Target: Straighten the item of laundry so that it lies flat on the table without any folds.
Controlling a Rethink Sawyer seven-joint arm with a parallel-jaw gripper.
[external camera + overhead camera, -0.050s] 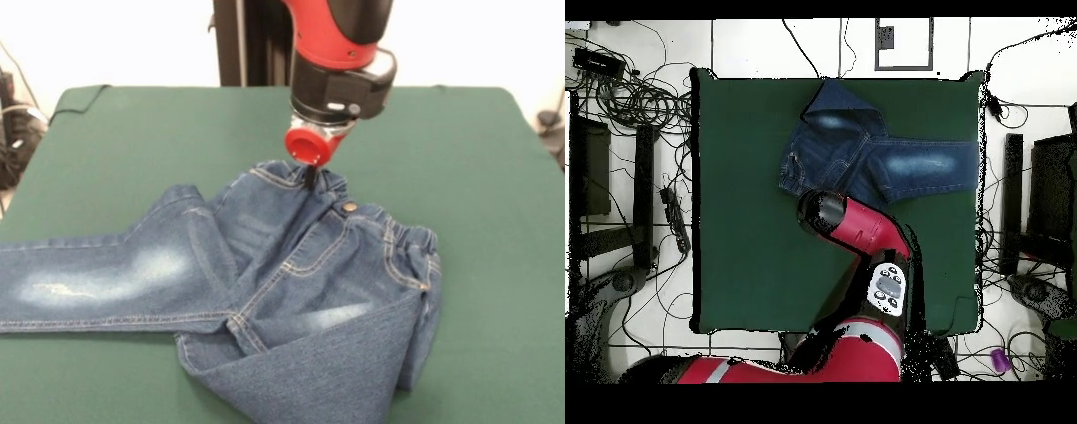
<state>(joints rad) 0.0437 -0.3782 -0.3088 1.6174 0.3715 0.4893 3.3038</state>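
Reading end effector [308, 177] down at the waistband of the jeans [291, 283]; cannot tell whether it pinches. Jeans lie mid-tabletop [477, 159], one leg outstretched, the other folded over. I judge the next move must drag that fold open.

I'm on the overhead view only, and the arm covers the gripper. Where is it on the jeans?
Observer: The gripper is down at the elastic waistband of the jeans, at its far edge, close to the brass button.
Operator: How does the folded leg lie?
Observer: The folded leg is doubled over the hip, with its plain darker side up.
Operator: And the other leg?
Observer: The other leg lies straight, faded patch up.
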